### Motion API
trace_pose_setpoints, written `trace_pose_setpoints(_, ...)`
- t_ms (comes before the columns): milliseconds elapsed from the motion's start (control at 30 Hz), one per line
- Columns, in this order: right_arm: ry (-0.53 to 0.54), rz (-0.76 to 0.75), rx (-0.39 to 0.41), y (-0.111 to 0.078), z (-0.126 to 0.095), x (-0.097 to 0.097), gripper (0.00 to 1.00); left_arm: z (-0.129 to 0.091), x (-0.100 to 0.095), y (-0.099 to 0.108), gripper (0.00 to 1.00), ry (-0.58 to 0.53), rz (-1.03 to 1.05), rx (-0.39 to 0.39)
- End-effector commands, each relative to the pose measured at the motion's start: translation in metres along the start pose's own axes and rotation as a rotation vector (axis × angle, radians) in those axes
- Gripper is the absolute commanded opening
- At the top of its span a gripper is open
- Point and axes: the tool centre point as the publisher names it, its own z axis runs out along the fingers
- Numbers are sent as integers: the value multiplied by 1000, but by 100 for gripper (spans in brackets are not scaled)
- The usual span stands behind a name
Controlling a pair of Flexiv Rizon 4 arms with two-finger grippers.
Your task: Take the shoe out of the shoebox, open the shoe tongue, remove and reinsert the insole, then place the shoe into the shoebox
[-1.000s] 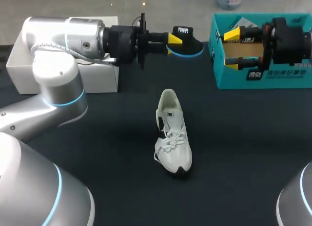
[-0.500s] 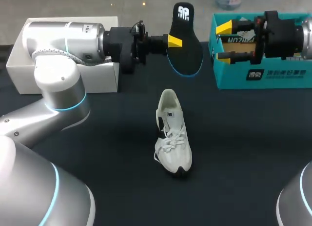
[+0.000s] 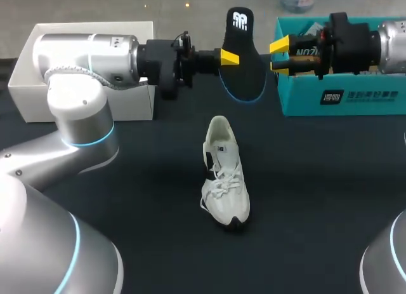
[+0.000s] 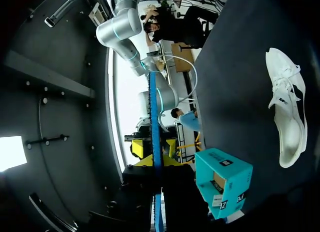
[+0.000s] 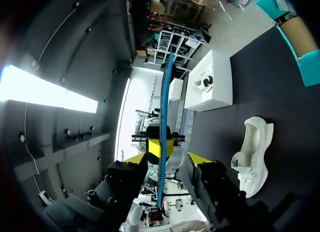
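My left arm point(image 3: 89, 53) comes in across the white box point(image 3: 25, 97). Its jaws are clamped on the insole point(image 3: 248, 62), pinching it at its left edge about halfway along its length. The insole hangs in the air over the far part of the counter point(image 3: 317, 199). It stands on end, with its black face toward the head camera and a blue rim along its lower curve. In the left wrist view it shows edge-on, a thin blue line point(image 4: 155, 142) running straight out from the jaws.

My right arm point(image 3: 355, 43) reaches in over the shoebox point(image 3: 374, 103). Its jaws are half open and closing, just beside the insole's right edge and not touching it (the right wrist view has the insole point(image 5: 164, 117) edge-on ahead of them, in line with the gap between the two yellow tips point(image 5: 200, 159)).

The shoe point(image 3: 225, 176) sits on its sole near the middle of the counter, outside the shoebox and well apart from both jaws. Its heel points to the far side, its toe points toward me, and its laces face up.
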Motion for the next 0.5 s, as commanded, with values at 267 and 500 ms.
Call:
trace_pose_setpoints(267, 14, -10, 57, 11, 24, 0, 49, 15, 3, 10, 0, -5, 7, -1)
trace_pose_setpoints(500, 18, -6, 66, 9, 28, -1, 40, 16, 3, 12, 0, -14, 14, -4)
